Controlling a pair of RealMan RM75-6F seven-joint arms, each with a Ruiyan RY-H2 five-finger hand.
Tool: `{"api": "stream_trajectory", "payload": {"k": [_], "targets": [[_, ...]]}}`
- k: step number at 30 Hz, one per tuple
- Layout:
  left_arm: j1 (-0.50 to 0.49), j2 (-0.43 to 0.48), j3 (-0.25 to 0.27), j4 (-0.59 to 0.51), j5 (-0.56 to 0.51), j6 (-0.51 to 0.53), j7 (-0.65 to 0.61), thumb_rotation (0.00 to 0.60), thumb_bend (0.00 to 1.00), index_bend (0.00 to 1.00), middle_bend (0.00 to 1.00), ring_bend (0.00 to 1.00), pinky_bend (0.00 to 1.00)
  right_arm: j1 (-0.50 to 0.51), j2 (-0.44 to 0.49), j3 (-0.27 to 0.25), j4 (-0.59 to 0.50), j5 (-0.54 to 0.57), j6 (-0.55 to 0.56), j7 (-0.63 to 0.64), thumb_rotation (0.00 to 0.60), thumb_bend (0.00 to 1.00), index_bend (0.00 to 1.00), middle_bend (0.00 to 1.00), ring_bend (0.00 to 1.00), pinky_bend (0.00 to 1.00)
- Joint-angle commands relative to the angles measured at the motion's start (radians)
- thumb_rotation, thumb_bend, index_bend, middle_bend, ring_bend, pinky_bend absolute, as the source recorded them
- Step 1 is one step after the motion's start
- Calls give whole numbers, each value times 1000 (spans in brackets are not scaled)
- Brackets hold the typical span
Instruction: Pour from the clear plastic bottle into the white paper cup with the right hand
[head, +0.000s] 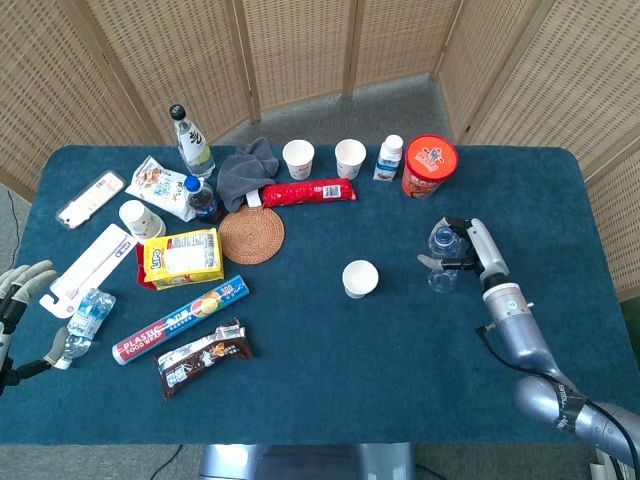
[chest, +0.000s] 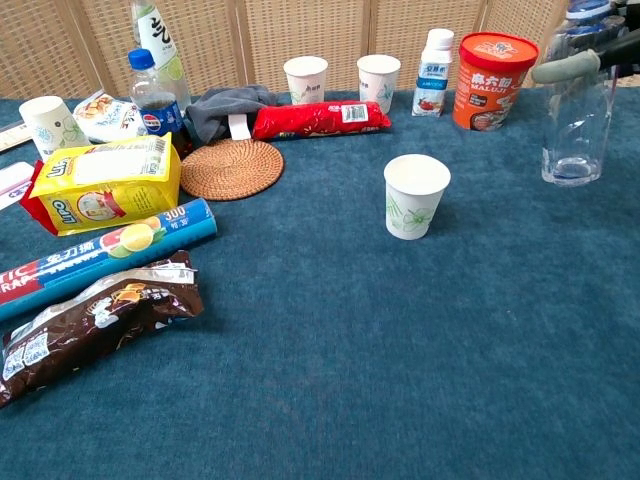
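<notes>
Apparently the pour is finished — the clear plastic bottle (chest: 574, 120) is upright, well right of the white paper cup (chest: 416, 195) and seemingly empty. The right hand (head: 470, 250) has its fingers about the bottle's upper part; whether it grips or is loosening, I cannot tell. The last step is letting go. The left hand (head: 22, 290) lies open at the near left edge.

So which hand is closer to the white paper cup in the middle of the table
The right hand. It has its fingers about the clear plastic bottle just right of the white paper cup. The left hand is far off at the table's left edge.
</notes>
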Motion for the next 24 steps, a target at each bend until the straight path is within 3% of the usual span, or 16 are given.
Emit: {"api": "stream_trajectory", "payload": {"k": [1,24], "targets": [[3,3,0,-1,-1,3,-1,456,503,128,131,98,67,-23,-15,-8,33,-53,-8,64,600,182,662,637,496,404],[8,13,-2,-31,3,4,29,458,504,128,131,98,66,-31,-70,-44,270,-208,-75,360,600,178,634,593,435,388]]}}
